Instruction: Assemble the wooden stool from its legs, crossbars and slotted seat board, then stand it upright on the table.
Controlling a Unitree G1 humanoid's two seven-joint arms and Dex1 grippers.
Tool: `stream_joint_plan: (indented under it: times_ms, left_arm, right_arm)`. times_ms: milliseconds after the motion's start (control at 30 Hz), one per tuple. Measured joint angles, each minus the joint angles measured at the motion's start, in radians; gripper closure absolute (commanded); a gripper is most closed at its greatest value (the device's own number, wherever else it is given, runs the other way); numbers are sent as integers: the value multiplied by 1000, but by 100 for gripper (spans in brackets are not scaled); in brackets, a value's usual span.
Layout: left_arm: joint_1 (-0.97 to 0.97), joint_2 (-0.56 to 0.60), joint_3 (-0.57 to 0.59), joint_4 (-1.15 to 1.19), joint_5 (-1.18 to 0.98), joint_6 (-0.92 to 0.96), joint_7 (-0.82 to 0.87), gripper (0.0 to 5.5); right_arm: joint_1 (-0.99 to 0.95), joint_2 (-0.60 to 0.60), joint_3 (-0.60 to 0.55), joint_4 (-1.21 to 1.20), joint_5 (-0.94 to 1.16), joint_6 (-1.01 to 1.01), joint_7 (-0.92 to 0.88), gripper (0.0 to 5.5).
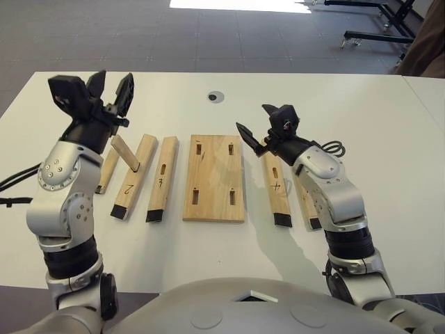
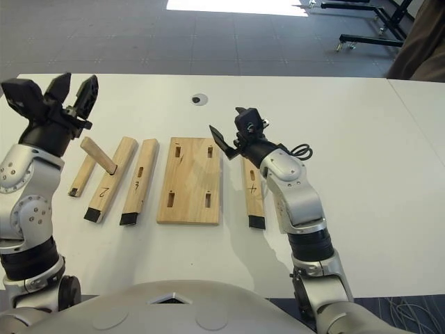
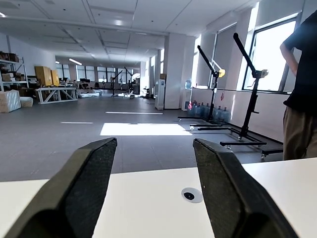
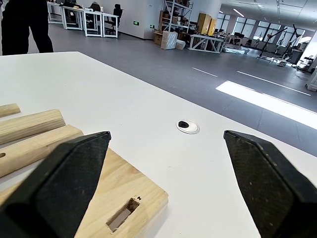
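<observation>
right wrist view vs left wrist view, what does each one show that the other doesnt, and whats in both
Right wrist view: the right gripper, open, by a corner of the seat board with one slot, and the ends of the legs beside it. Left wrist view: the left gripper, part open, and a tall black stand on the floor past the table. Both: the table and its round cable port.

Left arm (image 1: 66, 177) raised, right arm (image 1: 327, 177) lower, seemingly level; left jaws part open, right jaws open.
</observation>
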Motion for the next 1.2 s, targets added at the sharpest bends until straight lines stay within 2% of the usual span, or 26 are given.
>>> stream_joint_plan:
  times_ms: [167,300,400,500,633,700,800,967,1200]
  left_arm:
    - [-133,39,40,64,-18,26,15,267]
    - [-136,41,66,46,-40,79,43,267]
    - [-72,24,21,45,-32,95,54,267]
    - [31,-9,-100,218,57,7,3,267]
    - [15,-14,-125,434,146,-216,-47,267]
    - [10,-21,-117,471,148,-253,-58,267]
    - [9,-40,-113,429,128,-244,-61,267]
    - [0,-60,-108,290,72,-123,-39,267]
    - [-154,-25,-34,96,5,-3,28,267]
  right_arm:
    - [-2,6,3,10,-7,-17,-2,128]
    - [-3,5,3,10,-11,-18,2,128]
    - [-3,4,2,10,-17,-18,6,128]
    - [-3,1,3,19,-16,-17,18,128]
    - [-15,-5,1,37,-16,-17,44,128]
    - [-41,-15,-4,40,-15,-14,58,128]
    - [-47,-17,-13,41,-16,-15,59,128]
    - [-47,-2,-15,40,-16,-15,53,128]
    - [-43,7,-26,41,-17,-17,35,128]
